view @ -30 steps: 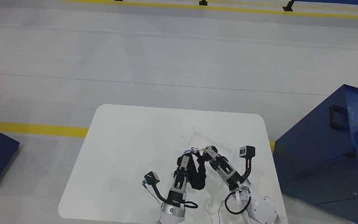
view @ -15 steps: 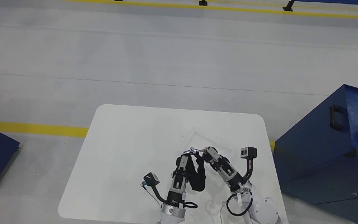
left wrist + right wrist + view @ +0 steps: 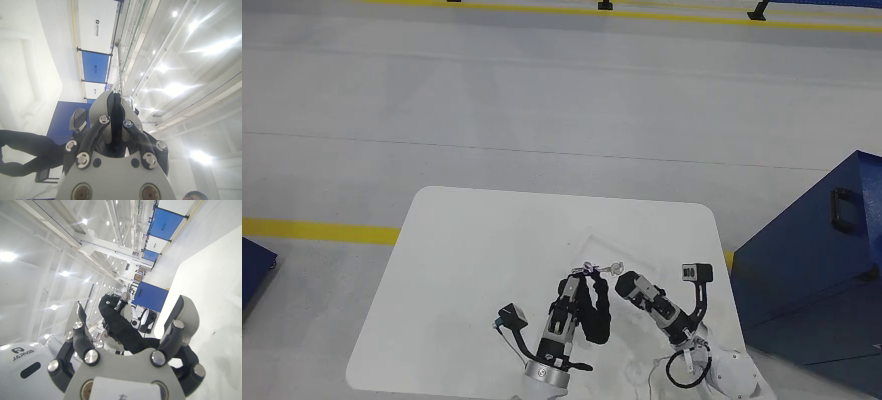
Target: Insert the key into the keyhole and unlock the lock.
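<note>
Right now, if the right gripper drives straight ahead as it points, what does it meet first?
Most likely the small silver metal part held by the left gripper: in the right wrist view it lies dead ahead of the open right gripper. The gap to it is unclear.

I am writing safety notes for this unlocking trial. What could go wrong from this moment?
1. The left tool alone pinches the small silver metal part, and only at its very tip. The part could slip out and fall to the table.
2. The right tool is open and empty, close beside the left tool. If it closes in, it may bump the left tool and shift the part.
</note>
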Motion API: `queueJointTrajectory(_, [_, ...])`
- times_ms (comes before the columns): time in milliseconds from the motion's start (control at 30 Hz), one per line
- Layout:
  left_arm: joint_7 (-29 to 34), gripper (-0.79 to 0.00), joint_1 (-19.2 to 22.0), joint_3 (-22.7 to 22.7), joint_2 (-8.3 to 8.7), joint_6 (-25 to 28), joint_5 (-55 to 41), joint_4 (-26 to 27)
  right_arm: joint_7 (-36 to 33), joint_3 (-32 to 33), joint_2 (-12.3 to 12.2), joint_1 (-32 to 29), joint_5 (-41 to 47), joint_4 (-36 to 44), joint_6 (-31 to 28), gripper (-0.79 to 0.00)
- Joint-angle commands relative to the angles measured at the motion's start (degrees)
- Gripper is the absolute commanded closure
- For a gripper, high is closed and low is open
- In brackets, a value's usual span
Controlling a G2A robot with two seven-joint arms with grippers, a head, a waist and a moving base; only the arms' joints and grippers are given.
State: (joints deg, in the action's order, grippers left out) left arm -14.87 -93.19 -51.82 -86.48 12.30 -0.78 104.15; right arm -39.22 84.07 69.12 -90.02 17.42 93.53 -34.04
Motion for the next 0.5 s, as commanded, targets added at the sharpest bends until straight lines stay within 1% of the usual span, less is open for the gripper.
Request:
queueJointTrajectory(0, [3.5,0.0,-0.7,-1.2,0.42,-1.1,-0.7,1.3,-5.3,1.6,-0.5,1.1,2.7,-1.1,0.7,-0.785])
queueJointTrajectory(200, [9.9,0.0,-1.2,-3.6,1.21,-4.3,-1.6,3.6,-15.5,3.2,-1.5,4.9,6.9,-4.6,4.3,-0.785])
queueJointTrajectory(267, [11.8,0.0,-1.1,-4.2,1.41,-5.5,-1.9,4.2,-18.0,3.5,-1.7,6.2,8.1,-5.7,5.5,-0.785])
queueJointTrajectory(300, [13.6,0.0,-0.9,-4.7,1.57,-6.4,-2.5,4.6,-20.9,3.4,-2.0,7.4,8.3,-6.5,6.7,-0.785])
queueJointTrajectory(467, [14.6,0.0,-0.9,-5.2,1.67,-7.1,-3.6,5.0,-21.6,3.4,-2.0,7.7,8.5,-6.8,7.1,-0.785])
